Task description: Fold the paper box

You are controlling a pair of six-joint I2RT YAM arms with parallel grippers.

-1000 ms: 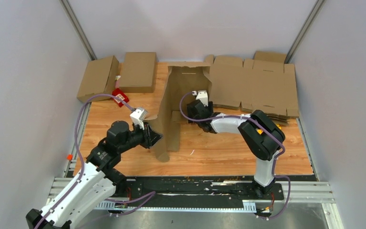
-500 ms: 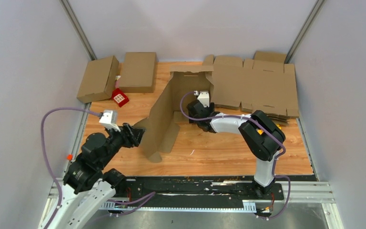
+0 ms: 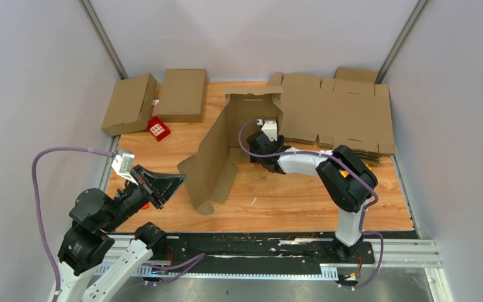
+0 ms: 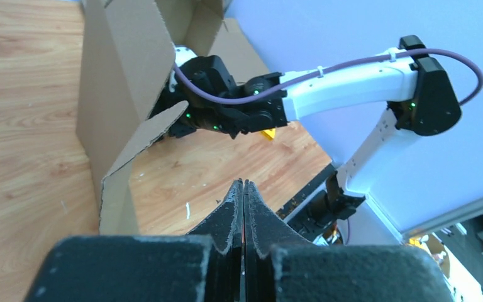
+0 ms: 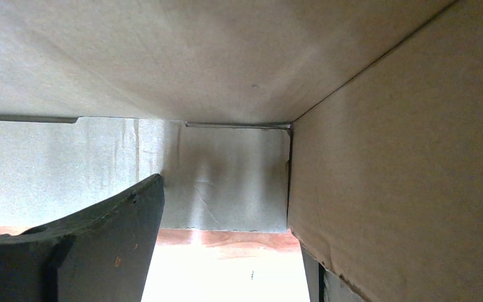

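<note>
The paper box [image 3: 217,148] stands half-formed in the middle of the wooden table, its brown panels upright and one loose flap [image 4: 141,135] hanging toward the front. My left gripper [image 3: 179,180] is shut on nothing, a short gap left of the box's front panel; its fingertips [image 4: 244,184] press together. My right gripper [image 3: 249,151] reaches into the box from the right. Its jaws stand open: one dark finger [image 5: 100,233] shows at lower left, and a box wall [image 5: 390,157] covers the other.
A stack of flat cardboard blanks [image 3: 336,116] lies at the back right. Two folded boxes [image 3: 129,100] [image 3: 182,94] and a small red item [image 3: 158,129] sit at the back left. Grey walls close in both sides.
My left gripper let go of the box's front panel, opened, drew back to the left and near side, then shut. The panel swung outward to the left. The right arm stayed put.
</note>
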